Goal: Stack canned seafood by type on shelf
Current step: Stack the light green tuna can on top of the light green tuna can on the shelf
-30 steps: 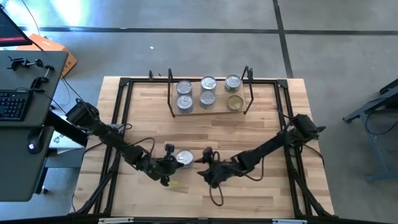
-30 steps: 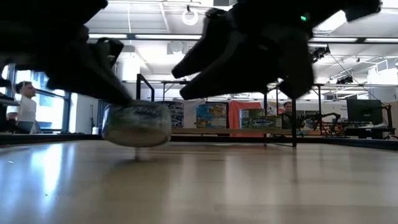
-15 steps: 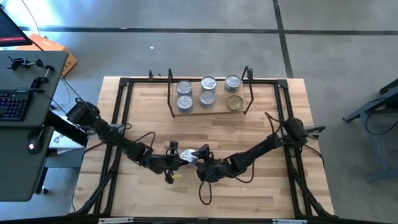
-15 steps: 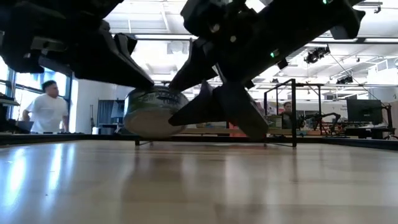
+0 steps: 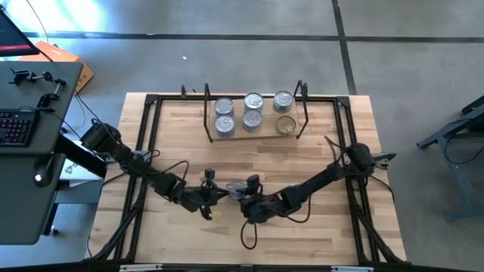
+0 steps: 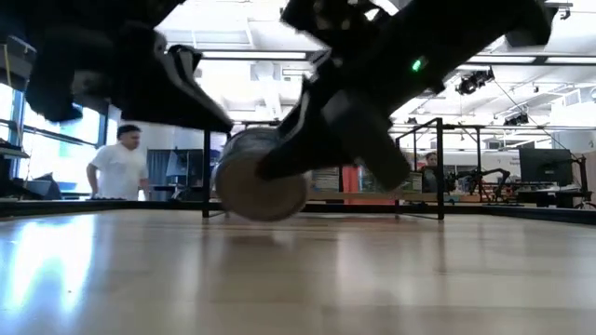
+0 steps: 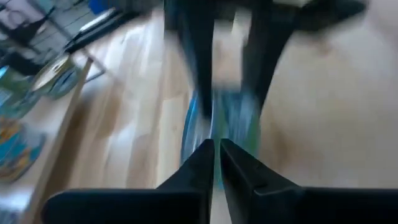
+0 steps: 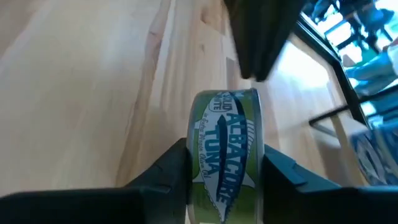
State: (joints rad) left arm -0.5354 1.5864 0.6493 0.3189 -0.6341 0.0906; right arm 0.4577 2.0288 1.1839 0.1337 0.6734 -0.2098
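Since half a second ago the albacore tuna tin has turned on edge, now pinched across its flat faces by the right gripper above mid-table. Left gripper has let go, fingers pressed together, just beside it. Shelf at the far edge holds six tins. Bare tabletop lies between.

Light-wood worktop carries the shelf at its far edge; six tins sit on the shelf in two rows.
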